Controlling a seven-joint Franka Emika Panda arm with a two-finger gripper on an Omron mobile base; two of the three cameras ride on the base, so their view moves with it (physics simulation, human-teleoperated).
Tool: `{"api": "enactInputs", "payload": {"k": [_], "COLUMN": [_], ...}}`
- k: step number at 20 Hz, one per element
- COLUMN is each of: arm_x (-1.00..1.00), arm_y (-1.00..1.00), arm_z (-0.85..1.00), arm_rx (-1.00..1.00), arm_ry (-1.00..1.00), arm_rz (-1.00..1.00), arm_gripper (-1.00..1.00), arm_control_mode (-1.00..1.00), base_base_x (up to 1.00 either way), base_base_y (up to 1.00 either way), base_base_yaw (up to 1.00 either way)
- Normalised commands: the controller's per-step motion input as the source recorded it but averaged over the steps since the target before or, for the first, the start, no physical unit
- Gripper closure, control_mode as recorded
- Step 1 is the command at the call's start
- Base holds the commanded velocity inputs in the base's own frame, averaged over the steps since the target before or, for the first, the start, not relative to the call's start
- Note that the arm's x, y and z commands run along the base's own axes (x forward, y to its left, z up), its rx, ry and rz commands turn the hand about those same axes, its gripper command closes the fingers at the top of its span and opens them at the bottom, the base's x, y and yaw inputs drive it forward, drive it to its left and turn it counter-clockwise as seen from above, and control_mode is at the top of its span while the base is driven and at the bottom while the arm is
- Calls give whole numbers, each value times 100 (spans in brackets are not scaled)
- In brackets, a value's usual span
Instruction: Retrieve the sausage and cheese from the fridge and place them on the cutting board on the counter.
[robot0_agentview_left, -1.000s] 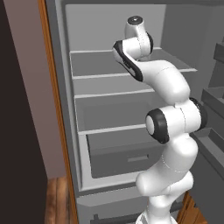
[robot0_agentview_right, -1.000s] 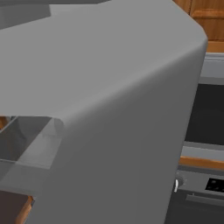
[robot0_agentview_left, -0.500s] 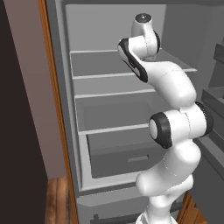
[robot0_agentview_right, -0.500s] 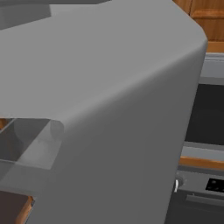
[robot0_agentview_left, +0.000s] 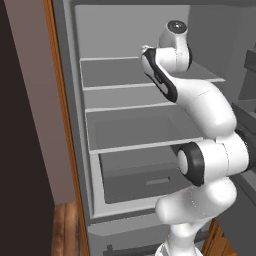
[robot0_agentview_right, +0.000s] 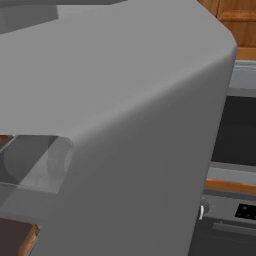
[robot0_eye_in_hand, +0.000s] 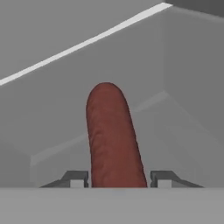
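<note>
The fridge stood open in front of the robot, its pale shelves bare in the left base view, and the arm reached up and into the upper part of it. In the hand view the claw pointed at the grey inner walls, with a shelf edge running pale across the space beyond it.

The sausage stood between the two fingertips, rising straight out ahead of the claw. The jaws were drawn in to a narrow gap with the sausage between them, though a thin slit showed on each side, so whether they truly gripped it could not be told.

The step in hand looked like the pickup of the sausage, the first of the two items. The next move would call for carrying the sausage on out to the cutting board without knocking it loose.
</note>
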Motion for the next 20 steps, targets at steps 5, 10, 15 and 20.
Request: {"api": "enactInputs", "payload": {"k": [5,10,15,20], "arm_x": [-44,-98,-100,-100], "arm_y": [12,43,40,39], "arm_z": [73,1,-15,-11], "arm_rx": [13,0,0,0], "arm_ry": [11,0,0,-4], "arm_rz": [0,0,0,0], "arm_gripper": [100,100,100,100], "arm_control_mode": [-100,-100,-100,-100], "base_base_x": [0,0,0,0], "base_base_y": [0,0,0,0], "base_base_yaw": [0,0,0,0]}}
